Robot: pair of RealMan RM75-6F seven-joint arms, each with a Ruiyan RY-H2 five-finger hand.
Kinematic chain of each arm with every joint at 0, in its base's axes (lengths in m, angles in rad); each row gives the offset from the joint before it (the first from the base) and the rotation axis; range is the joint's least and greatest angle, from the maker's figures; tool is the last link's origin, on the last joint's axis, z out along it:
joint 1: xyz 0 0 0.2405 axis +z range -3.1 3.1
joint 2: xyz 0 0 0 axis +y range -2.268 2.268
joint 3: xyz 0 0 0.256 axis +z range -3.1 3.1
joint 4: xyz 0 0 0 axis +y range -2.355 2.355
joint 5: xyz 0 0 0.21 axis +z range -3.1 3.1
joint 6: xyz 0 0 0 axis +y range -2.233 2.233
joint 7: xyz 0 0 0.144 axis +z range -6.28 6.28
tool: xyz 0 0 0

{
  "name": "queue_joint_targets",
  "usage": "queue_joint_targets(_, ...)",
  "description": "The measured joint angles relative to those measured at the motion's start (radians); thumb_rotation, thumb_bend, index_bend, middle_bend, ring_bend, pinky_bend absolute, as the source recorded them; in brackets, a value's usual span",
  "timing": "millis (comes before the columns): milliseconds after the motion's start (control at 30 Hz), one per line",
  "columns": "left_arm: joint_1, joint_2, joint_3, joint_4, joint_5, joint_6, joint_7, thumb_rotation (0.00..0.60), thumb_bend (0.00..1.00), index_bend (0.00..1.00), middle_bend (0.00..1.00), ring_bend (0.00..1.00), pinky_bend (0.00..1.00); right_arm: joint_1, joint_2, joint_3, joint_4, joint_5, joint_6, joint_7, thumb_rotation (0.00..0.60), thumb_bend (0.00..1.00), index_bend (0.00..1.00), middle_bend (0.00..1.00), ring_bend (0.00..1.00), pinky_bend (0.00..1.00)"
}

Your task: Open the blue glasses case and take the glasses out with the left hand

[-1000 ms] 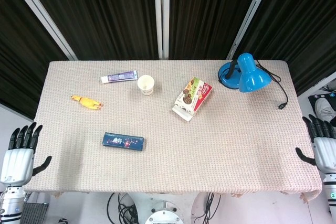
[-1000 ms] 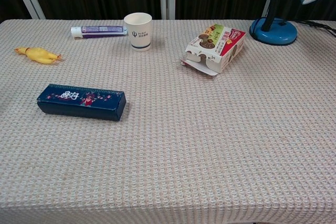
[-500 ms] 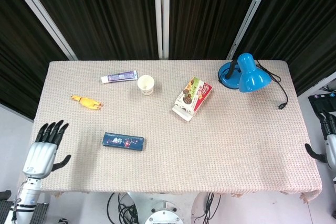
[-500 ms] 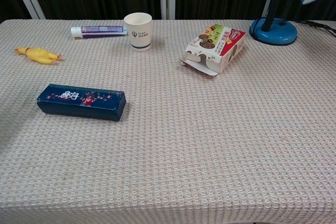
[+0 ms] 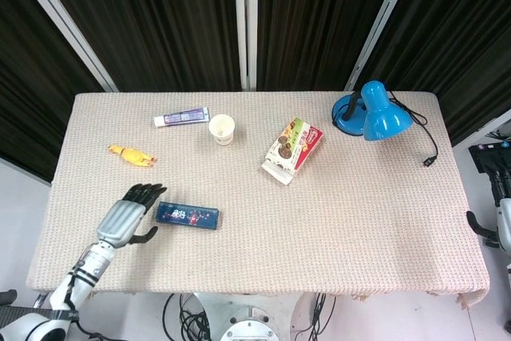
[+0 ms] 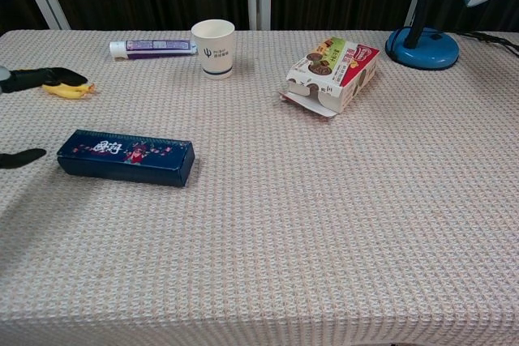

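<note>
Head view: left hand with fingers spread, holding nothing, just left of the closed blue case. Chest view catches fingertips only. Right hand at frame edge; cannot tell its state.

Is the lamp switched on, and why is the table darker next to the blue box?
Head view: the blue lamp shows no glow; even light, all sharp. Chest view: a soft shadow grays the cloth left of the glasses case, below the left hand; only dark fingertips show.

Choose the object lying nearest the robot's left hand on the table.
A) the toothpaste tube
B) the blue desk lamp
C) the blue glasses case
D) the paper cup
C: the left hand sits open just beside the blue glasses case's end.
</note>
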Motion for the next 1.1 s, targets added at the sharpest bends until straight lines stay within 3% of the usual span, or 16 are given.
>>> queue_joint_targets(300,-0.054,-0.030,0.011,0.013,-0.144,-0.081,0.099,0.600,0.37,0.00,0.12,0.00,0.02,0.001,0.008,0.001,-0.009,0.021,-0.017,-0.016,0.600,0.28,0.00,0.00,0.00,0.00)
queue_joint_targets(433,-0.055,-0.029,0.024,-0.009,-0.153,-0.074,0.115,0.600,0.37,0.00,0.19,0.00,0.02,0.008,-0.001,-0.001,-0.008,0.021,-0.028,-0.023,0.600,0.28,0.00,0.00,0.00,0.00)
queue_joint_targets(700,-0.055,-0.016,0.046,-0.039,-0.144,-0.063,0.093,0.600,0.37,0.00,0.22,0.00,0.04,0.008,-0.006,-0.001,0.001,0.034,-0.036,-0.025,0.600,0.28,0.00,0.00,0.00,0.00)
queue_joint_targets(1100,-0.062,-0.012,0.041,-0.109,-0.171,-0.016,0.146,0.600,0.35,0.00,0.09,0.00,0.07,0.009,-0.007,-0.001,0.007,0.039,-0.044,-0.023,0.600,0.28,0.00,0.00,0.00,0.00)
